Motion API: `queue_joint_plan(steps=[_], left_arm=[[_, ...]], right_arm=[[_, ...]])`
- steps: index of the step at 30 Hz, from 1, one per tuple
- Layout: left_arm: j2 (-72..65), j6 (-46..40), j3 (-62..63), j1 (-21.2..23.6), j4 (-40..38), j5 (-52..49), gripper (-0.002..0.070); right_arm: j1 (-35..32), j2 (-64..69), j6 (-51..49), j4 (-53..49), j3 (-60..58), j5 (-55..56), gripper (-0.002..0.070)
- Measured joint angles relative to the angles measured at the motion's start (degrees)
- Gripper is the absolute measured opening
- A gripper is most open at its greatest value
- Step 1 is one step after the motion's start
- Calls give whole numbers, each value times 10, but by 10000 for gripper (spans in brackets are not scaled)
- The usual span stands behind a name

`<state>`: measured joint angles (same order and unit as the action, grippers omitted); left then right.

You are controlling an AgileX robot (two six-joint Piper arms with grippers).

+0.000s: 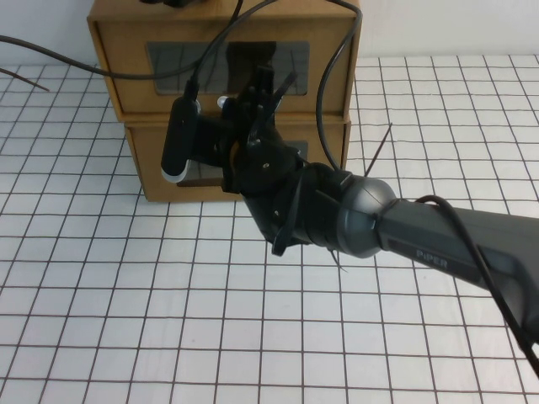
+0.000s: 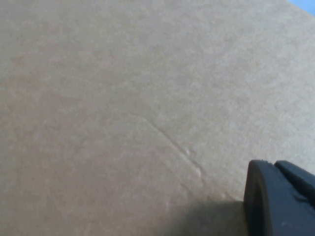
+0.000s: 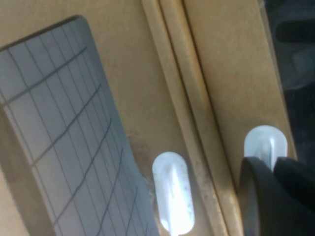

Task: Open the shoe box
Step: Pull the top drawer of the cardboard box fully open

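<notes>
Two white pull tabs (image 3: 172, 194) clear only up close, right gripper (image 1: 264, 80) at one, left gripper (image 2: 278, 199) against shoe box (image 2: 123, 98) cardboard, can't tell how wide either one's jaws are

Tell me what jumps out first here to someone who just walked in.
The black right arm reaches across the gridded table, its right gripper up against the fronts of two stacked cardboard shoe boxes at the far side. Its wrist view shows two translucent pull tabs, one either side of the seam between the boxes. The left gripper sits close to plain cardboard.
</notes>
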<state>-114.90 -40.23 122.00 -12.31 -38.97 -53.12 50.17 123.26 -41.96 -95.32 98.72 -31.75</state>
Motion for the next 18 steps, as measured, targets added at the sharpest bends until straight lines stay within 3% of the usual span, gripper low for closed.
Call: queue_joint_plan(steps=[18], left_arm=[[0,0,0,0,-1,-1,-2]], right_arm=[[16,-1,65,43,2,-27,11]])
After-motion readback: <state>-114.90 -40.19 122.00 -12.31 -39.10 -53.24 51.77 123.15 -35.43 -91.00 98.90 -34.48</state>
